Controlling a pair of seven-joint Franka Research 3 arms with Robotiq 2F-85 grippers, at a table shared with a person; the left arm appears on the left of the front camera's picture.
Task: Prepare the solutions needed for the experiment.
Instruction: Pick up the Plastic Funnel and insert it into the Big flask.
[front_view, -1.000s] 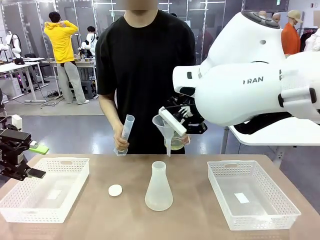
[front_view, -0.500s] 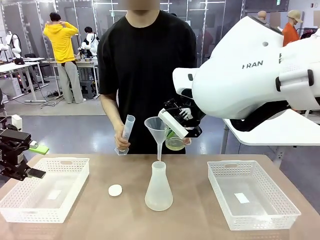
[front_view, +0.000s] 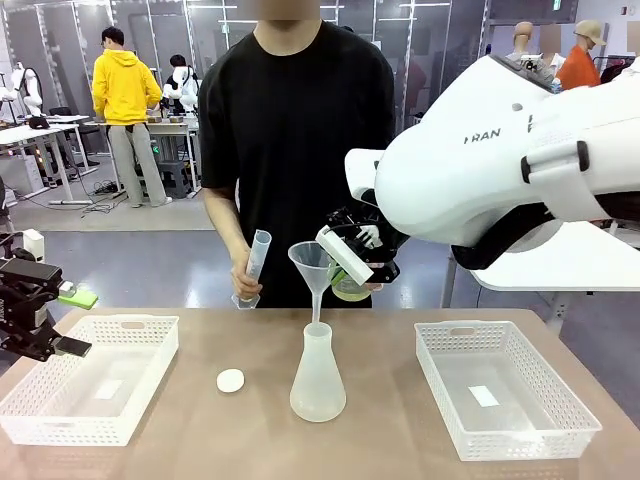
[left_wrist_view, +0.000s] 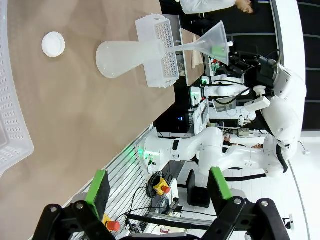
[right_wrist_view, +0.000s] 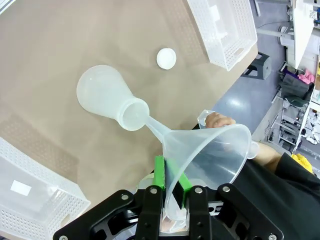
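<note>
pale yellow liquid (front_view: 350, 290) sits low in a small clear cup (front_view: 352, 280) that the person (front_view: 295, 130) holds up just behind the funnel (front_view: 311, 262). the right gripper (right_wrist_view: 171, 181) is clamped on the funnel's rim, with the spout at the mouth of the flask (front_view: 318, 378), perhaps just inside. the person's hand (front_view: 243, 278) holds a clear tube (front_view: 256, 258). a white stopper (front_view: 230, 380) lies between the flask and the left basket (front_view: 150, 345); the right basket (front_view: 440, 360) stands opposite. the left gripper (left_wrist_view: 159, 186) hangs empty, fingers apart.

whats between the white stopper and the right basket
The conical flask stands there, upright, with the funnel stem at its mouth; the front view shows it.
</note>
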